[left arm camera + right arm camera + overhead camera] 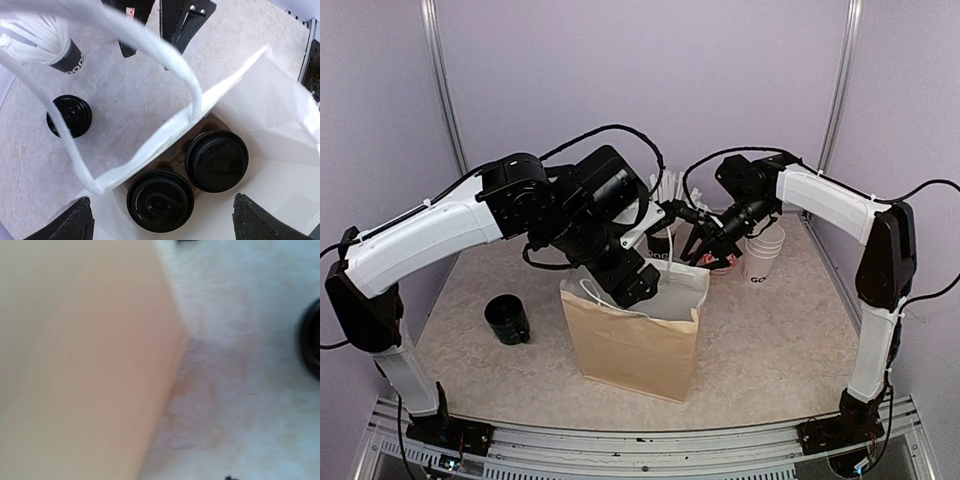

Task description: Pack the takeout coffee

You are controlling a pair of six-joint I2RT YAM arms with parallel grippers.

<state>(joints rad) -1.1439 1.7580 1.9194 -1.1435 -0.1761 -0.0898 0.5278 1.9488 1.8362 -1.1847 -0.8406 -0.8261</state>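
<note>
Little writing can be read. The stack of white cups [763, 255] shows black letters starting "GO" near its base. The black cup of straws [70, 55] carries white lettering that is upside down for us and too unclear to make out.

We see the takeout coffee [69, 116] only from above (just its black lid, no lettering). It stands on the table [770, 350] outside the paper bag [635, 345], just beyond the bag's far side and near the straws. Inside the bag, two lidded cups [160, 200] sit side by side in a pulp carrier [167, 165].

The left end effector [161, 196] hangs over the bag's mouth, jaws spread wide and holding nothing. The bag's white handle [150, 45] loops across our view of it. The right end effector [149, 57] is just beyond the bag's far rim, fingers apart with bare table showing between them. Its own camera gives us a blur of tan bag and table, and part of a round black object at the right edge.

A dark mug [507, 320] stands left of the bag, apart from it. We find bare table right of the bag and in front of it, up to the metal rail [640, 455] at the near edge.
</note>
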